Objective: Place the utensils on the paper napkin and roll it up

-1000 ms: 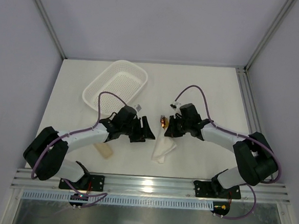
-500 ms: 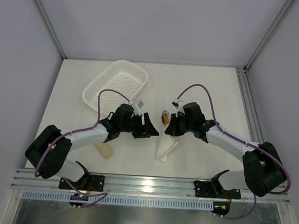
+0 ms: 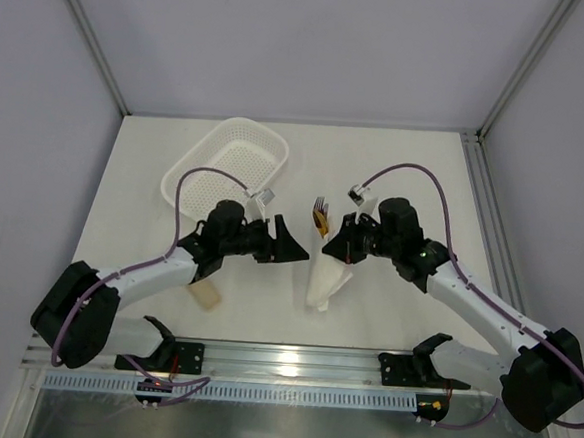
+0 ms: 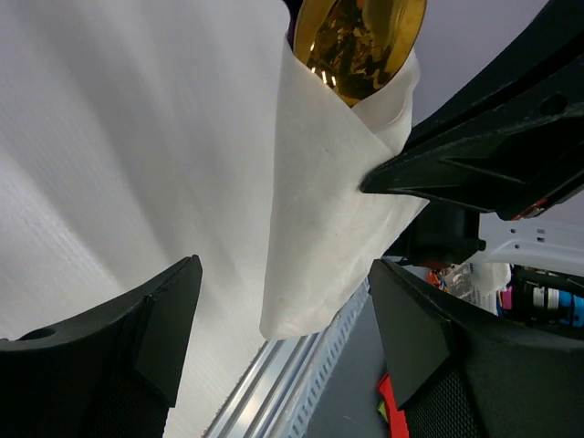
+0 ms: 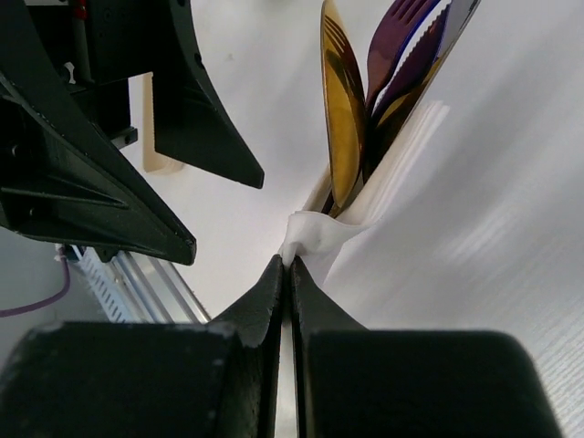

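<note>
The paper napkin is wrapped into a loose cone around the utensils, whose heads stick out at its far end. My right gripper is shut on a fold of the napkin's edge and holds the bundle tilted, seemingly off the table. In the right wrist view a gold utensil and the purplish fork poke out of the napkin. My left gripper is open just left of the bundle, not touching it. In its view the gold spoon bowl tops the napkin.
The white perforated basket stands at the back left. A flat beige slab lies by the left arm, near the front. The metal rail runs along the near edge.
The right gripper has raised and carried the napkin bundle, so the utensil heads now sit farther back. The left gripper stayed open and rose slightly.
</note>
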Available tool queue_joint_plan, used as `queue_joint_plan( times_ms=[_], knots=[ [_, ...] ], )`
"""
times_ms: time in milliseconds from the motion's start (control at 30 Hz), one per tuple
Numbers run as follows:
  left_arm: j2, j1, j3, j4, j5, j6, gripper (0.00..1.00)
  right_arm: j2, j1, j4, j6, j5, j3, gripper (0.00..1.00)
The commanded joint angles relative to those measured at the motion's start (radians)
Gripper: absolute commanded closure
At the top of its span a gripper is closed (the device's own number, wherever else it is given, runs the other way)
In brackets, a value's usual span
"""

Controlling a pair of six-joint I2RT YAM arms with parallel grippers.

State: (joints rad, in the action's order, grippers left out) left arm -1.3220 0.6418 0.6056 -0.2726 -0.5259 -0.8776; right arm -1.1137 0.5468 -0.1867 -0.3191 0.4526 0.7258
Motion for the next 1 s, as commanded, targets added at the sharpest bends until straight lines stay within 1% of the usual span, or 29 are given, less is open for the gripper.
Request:
queue_joint_plan(
  times_ms=[0, 67, 100, 133, 300, 400, 500, 533, 633, 667, 767, 800, 967],
  knots=[
    [0.069, -0.022, -0.001, -0.055, -0.067, 0.034, 0.21, 0.067, -0.002, 0.036, -0.028, 0.070, 0.067, 0.96],
    [0.083, -0.024, -0.029, -0.140, -0.109, -0.012, 0.21, 0.089, -0.001, 0.038, -0.041, 0.096, 0.075, 0.96],
    [0.084, -0.024, -0.032, -0.207, -0.155, -0.030, 0.21, 0.095, -0.001, 0.036, -0.043, 0.109, 0.080, 0.96],
    [0.081, -0.024, -0.030, -0.224, -0.172, -0.038, 0.21, 0.107, -0.001, 0.039, -0.057, 0.122, 0.084, 0.96],
    [0.046, -0.024, -0.007, -0.224, -0.221, -0.024, 0.21, 0.132, 0.001, 0.085, -0.077, 0.175, 0.073, 0.96],
    [0.021, -0.024, -0.004, -0.263, -0.262, -0.046, 0.21, 0.166, 0.001, 0.142, -0.081, 0.204, 0.055, 0.96],
    [0.003, -0.024, -0.009, -0.352, -0.307, -0.095, 0.21, 0.209, 0.004, 0.181, -0.103, 0.236, 0.049, 0.96],
    [-0.006, -0.024, -0.016, -0.426, -0.339, -0.115, 0.21, 0.216, 0.004, 0.181, -0.106, 0.232, 0.052, 0.96],
    [-0.039, -0.022, -0.023, -0.558, -0.387, -0.220, 0.22, 0.207, 0.005, 0.178, -0.104, 0.236, 0.075, 0.96],
    [-0.045, -0.022, -0.030, -0.644, -0.402, -0.244, 0.22, 0.204, 0.005, 0.178, -0.107, 0.236, 0.078, 0.96],
    [-0.059, -0.019, -0.029, -0.721, -0.419, -0.294, 0.22, 0.198, 0.004, 0.182, -0.129, 0.244, 0.073, 0.96],
    [-0.062, -0.014, -0.026, -0.726, -0.422, -0.299, 0.23, 0.199, 0.005, 0.214, -0.135, 0.245, 0.070, 0.96],
    [-0.071, 0.015, -0.007, -0.688, -0.428, -0.271, 0.27, 0.201, 0.005, 0.213, -0.140, 0.236, 0.073, 0.96]
  ],
)
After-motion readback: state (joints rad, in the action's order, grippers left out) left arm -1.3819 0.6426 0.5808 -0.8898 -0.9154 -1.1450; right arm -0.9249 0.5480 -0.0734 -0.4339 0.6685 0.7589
